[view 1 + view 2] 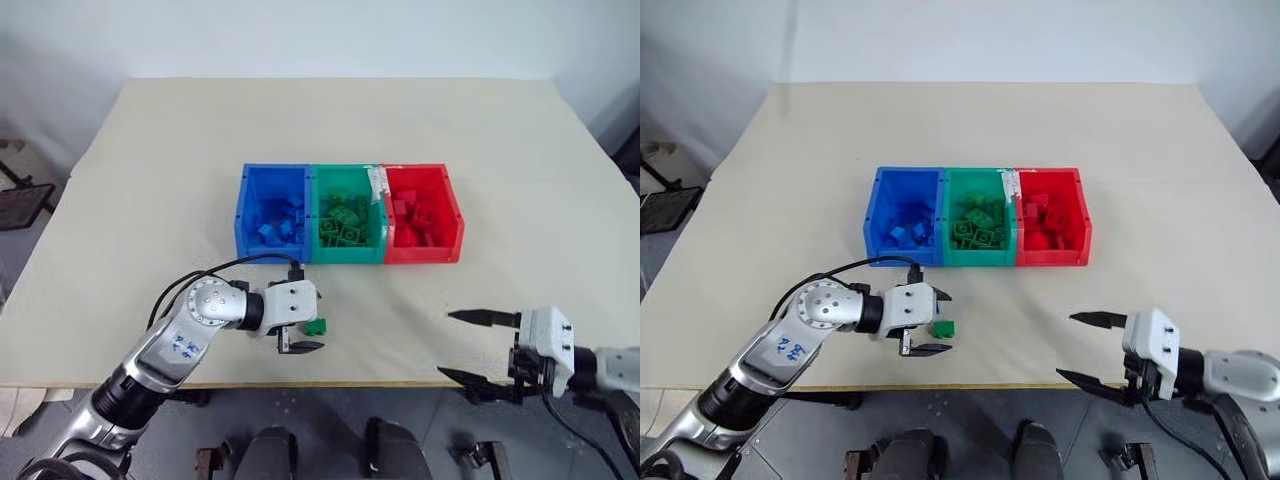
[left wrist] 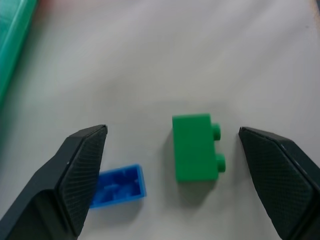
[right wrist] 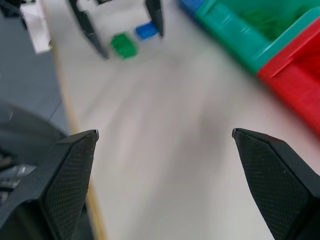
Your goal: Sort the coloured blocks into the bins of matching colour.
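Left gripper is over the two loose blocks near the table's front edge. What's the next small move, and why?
Probably lower the open left gripper a little and close on the green block. It lies on its side between the fingers, while the blue block sits close beside one finger, so centre on the green one first to avoid nudging the blue. It then goes to the green bin.

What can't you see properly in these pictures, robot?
- Blue block: in the head views the left gripper covers it; in the left wrist view one finger hides its end.
- Green block: too small in the head views to count its studs.
- Blocks inside the blue bin, green bin and red bin: heaped, too small to count.
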Robot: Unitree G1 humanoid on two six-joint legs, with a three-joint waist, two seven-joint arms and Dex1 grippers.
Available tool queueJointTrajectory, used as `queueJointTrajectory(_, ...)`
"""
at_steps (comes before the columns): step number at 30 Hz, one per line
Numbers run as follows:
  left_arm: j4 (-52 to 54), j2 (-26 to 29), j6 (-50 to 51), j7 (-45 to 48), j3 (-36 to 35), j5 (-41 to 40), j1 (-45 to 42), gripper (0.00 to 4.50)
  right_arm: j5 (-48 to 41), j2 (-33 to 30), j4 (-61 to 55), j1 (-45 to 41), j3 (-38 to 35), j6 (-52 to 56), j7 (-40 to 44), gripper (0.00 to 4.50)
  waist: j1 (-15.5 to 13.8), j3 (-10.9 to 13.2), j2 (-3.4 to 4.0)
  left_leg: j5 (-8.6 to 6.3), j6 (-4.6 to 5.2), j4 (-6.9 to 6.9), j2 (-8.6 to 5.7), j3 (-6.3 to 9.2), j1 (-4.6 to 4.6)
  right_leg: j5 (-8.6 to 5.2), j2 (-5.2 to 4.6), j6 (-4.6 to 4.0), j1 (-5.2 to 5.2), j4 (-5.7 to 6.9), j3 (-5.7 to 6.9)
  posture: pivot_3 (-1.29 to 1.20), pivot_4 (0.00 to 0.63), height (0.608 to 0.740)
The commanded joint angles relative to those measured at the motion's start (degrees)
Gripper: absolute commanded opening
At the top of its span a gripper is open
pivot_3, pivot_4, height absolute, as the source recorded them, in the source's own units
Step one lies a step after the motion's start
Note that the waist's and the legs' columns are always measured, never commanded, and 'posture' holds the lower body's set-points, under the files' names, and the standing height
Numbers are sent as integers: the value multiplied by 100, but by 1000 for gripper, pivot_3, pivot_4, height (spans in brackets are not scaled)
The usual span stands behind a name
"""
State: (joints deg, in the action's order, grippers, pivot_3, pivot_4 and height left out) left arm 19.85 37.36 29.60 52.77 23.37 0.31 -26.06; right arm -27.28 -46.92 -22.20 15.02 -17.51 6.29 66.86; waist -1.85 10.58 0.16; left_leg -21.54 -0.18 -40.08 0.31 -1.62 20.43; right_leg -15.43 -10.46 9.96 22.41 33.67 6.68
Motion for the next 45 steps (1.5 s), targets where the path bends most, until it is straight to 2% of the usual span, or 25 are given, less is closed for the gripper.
queueJointTrajectory(1, -18, 11, 142, 42, 121, 198, -250, 4301, 1, 133, -297, 154, -242, -228, -169, 4500, -18, 0, 0, 0, 1, -4, -1, -2, 1, 0, 0, 0, -3, -6, -3, 0, 150, 740)
queueJointTrajectory(5, 13, 23, 64, 259, 173, 96, -245, 3288, 34, 222, -402, 162, -164, -283, -344, 4500, -6, -1, 1, 0, 1, -1, 1, -7, -3, 0, 0, 0, 2, -1, -9, 0, 150, 740)
queueJointTrajectory(12, -228, 91, -111, 467, 56, 52, -304, 1057, 17, 179, -364, -27, -144, -257, -441, 4500, 9, -1, 1, -1, 1, 0, 1, -8, -3, 0, 1, 0, 1, -3, -9, 0, 150, 740)
queueJointTrajectory(13, -265, 52, -125, 468, 25, 21, -341, 948, 24, 192, -351, -47, -138, -266, -453, 4500, 6, -1, 1, -1, 1, 0, 1, -8, -3, 0, 1, 0, 1, -3, -8, 0, 150, 740)
queueJointTrajectory(15, -383, -181, -204, 372, -145, -160, -452, 948, 2, 281, -339, -110, -140, -256, -557, 4500, -6, -1, 1, -1, 1, 0, 1, -8, -3, 0, 0, 0, 0, -3, -8, 0, 150, 740)
queueJointTrajectory(18, -589, -844, -304, 19, -641, -585, -702, 948, -275, 608, -428, -286, -246, -34, -1060, 4500, -52, 1, -1, 0, 2, -6, 0, -8, -2, 0, 0, 0, 0, -2, -8, 0, 150, 740)
queueJointTrajectory(23, -1553, -1715, -722, -905, -1137, -491, -1578, 948, -611, 1142, -619, -468, -493, 170, -1887, 4500, -100, 0, 1, 0, 1, -14, 0, -6, 5, 1, 1, 1, 3, -1, -6, 0, 150, 740)
queueJointTrajectory(27, -2713, -1997, -1237, -1295, -1177, -223, -2276, 948, -541, 1282, -714, -466, -575, 184, -2238, 4500, -104, -1, 2, 0, 2, -11, -4, -9, 1, 1, 0, 2, 2, 0, -7, 0, 150, 740)
queueJointTrajectory(32, -3699, -2285, -1794, -1211, -1217, -317, -2653, 948, -522, 1249, -867, -325, -571, 201, -2349, 4500, -105, -1, 1, -1, 3, -2, -5, -13, 1, 2, 0, 3, 6, -2, -6, 0, 150, 740)
queueJointTrajectory(33, -3783, -2314, -1872, -1088, -1225, -383, -2679, 1674, -509, 1250, -897, -302, -557, 206, -2371, 4500, -108, -1, 1, -1, 3, -2, -5, -13, 2, 2, 0, 3, 6, -2, -5, 0, 150, 740)
queueJointTrajectory(36, -3701, -2295, -1946, -861, -1332, -556, -2644, 2527, -481, 1245, -926, -333, -493, 227, -2444, 4500, -92, 0, 1, -1, 4, -2, -5, -15, 3, 2, 0, 3, 6, -4, -5, 0, 150, 740)
queueJointTrajectory(42, -3276, -1681, -2666, -144, -1612, -850, -2055, 4446, -447, 1166, -752, -644, -249, 211, -2317, 4500, -3, -2, 3, -1, 3, 3, -2, -15, -2, 2, 0, 3, 9, 0, -5, 0, 150, 740)
queueJointTrajectory(45, -3049, -1005, -2970, 409, -2103, -1241, -1371, 4446, -461, 1025, -556, -970, -7, 228, -2002, 4500, 107, -3, 5, -1, 3, 6, 1, -17, -7, 2, 0, 3, 9, 2, -6, 0, 150, 740)
